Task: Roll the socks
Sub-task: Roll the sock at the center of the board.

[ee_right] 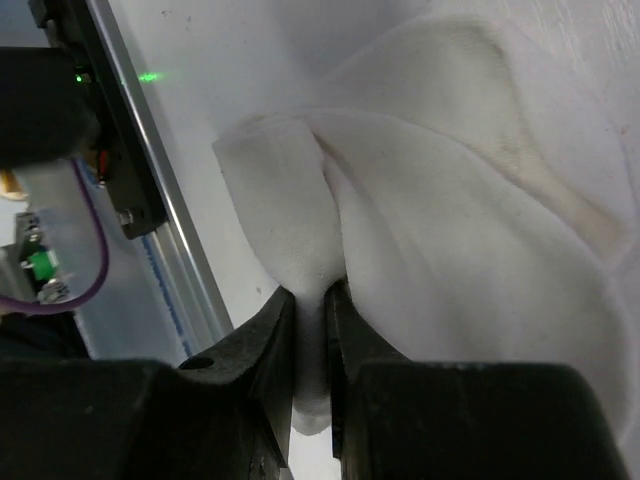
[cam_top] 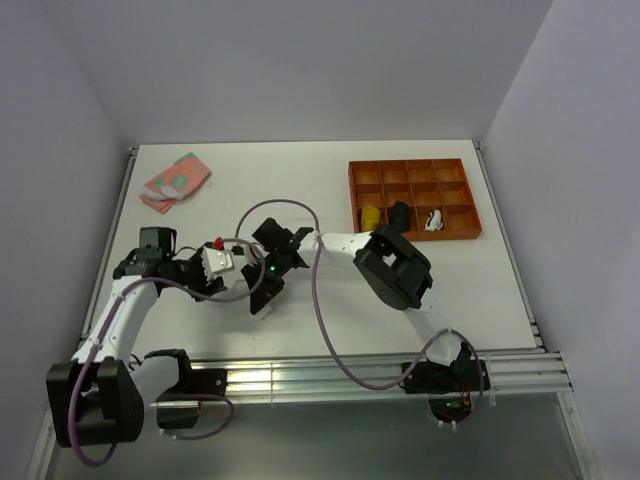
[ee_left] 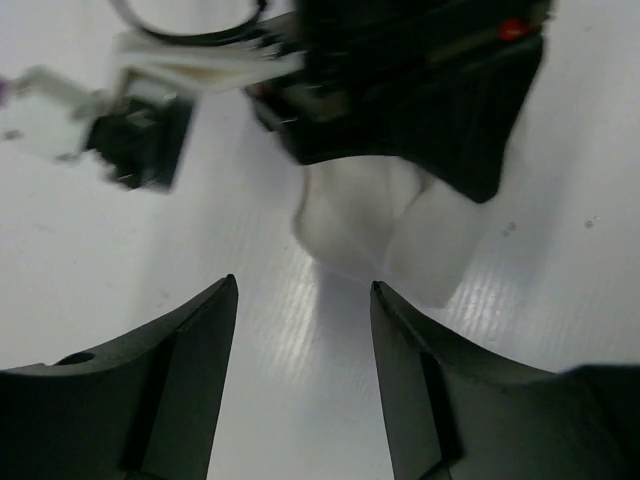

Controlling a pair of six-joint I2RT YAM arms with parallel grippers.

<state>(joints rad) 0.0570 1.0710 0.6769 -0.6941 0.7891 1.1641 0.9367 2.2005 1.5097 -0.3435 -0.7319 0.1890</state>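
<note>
A plain white sock [ee_right: 450, 200] lies bunched on the white table. My right gripper [ee_right: 310, 300] is shut on a fold at its edge, and the fabric pokes out between the black fingers [ee_right: 262, 340]. In the left wrist view the same sock [ee_left: 385, 225] shows under the right gripper's black body [ee_left: 420, 90]. My left gripper [ee_left: 305, 290] stands open just short of the sock, with only bare table between its fingers [ee_left: 200, 340]. From above, the left gripper [cam_top: 240, 272] and the right gripper [cam_top: 265, 293] meet at the table's near middle and hide the sock.
A folded pink and green cloth [cam_top: 175, 181] lies at the far left. An orange compartment tray [cam_top: 415, 166] at the far right holds a yellow thing [cam_top: 371, 216], a black one and a white one. The aluminium rail [ee_right: 165, 200] runs along the near edge, close to the right gripper.
</note>
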